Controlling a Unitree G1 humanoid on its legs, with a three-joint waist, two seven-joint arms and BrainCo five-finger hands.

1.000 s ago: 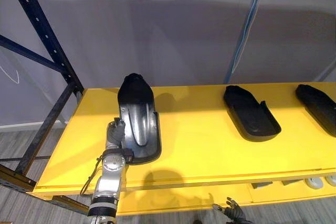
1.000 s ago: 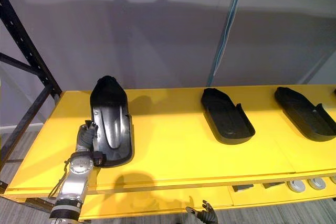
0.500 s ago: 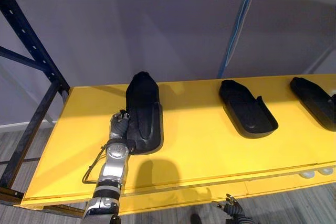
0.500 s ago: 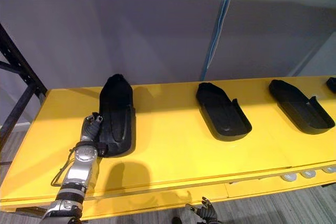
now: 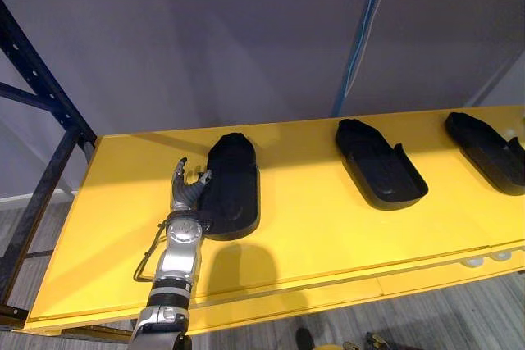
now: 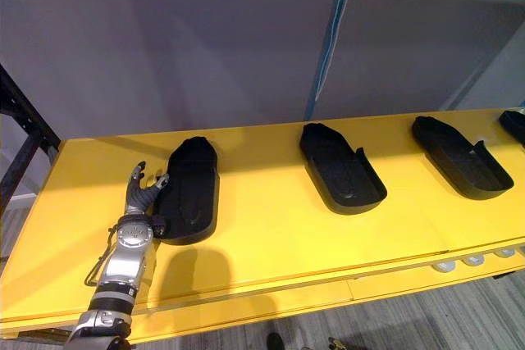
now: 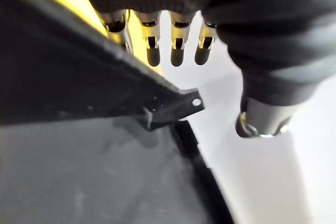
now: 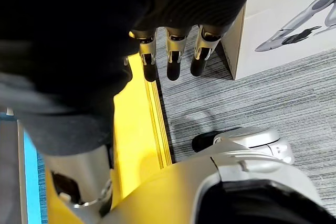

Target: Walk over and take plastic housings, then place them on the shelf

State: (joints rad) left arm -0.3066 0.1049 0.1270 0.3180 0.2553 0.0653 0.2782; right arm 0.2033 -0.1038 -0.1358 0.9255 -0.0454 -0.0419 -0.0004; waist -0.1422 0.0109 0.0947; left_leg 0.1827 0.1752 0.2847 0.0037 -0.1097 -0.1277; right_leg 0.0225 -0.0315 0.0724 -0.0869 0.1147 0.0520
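Black housing lies flat on the yellow shelf. The left robot hand is just beside it, fingers spread, holding nothing. If it pulls back, the thumb could catch the rim and drag it. The right wrist view adds the right robot hand, fingers slack above the floor.

A plain grey wall rises before me, behind the yellow shelf. A dark blue rack upright stands at my left and a light blue post runs up the wall. Below lies grey plank flooring, with a white box standing on it.
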